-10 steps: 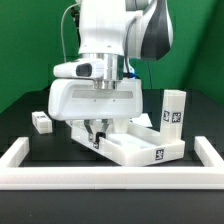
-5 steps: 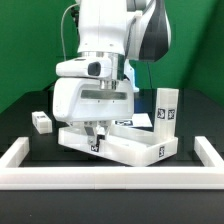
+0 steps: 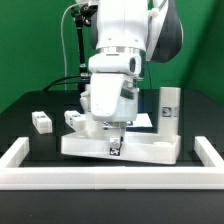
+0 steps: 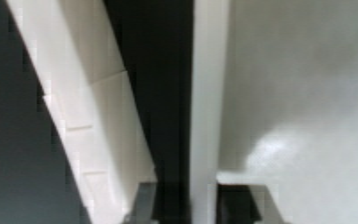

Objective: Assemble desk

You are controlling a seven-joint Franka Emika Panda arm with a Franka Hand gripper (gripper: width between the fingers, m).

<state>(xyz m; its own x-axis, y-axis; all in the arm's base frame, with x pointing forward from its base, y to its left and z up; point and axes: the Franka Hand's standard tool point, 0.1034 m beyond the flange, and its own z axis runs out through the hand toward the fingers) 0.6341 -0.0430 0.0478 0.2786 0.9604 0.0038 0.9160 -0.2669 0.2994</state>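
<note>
Not quite parallel to long low white barrier wall [image 3: 110, 172], close behind it: white plastic rectangular tabletop panel [image 3: 85, 146], now slightly skewed, more so 0.5 s ago. Gripper [image 3: 114, 143] shifted toward exterior view's right, fingers narrowly pinching panel's front rim. Judged not quite aligned; upright white block leg [image 3: 171, 108] attached.

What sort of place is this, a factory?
Probably a robotics lab test bench: a robot arm over a black table, a green backdrop, and a white tabletop panel bearing square tags.

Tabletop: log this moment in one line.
gripper shut on tabletop rim | tabletop lying flat | leg upright, exterior view's right | wall in front
</note>
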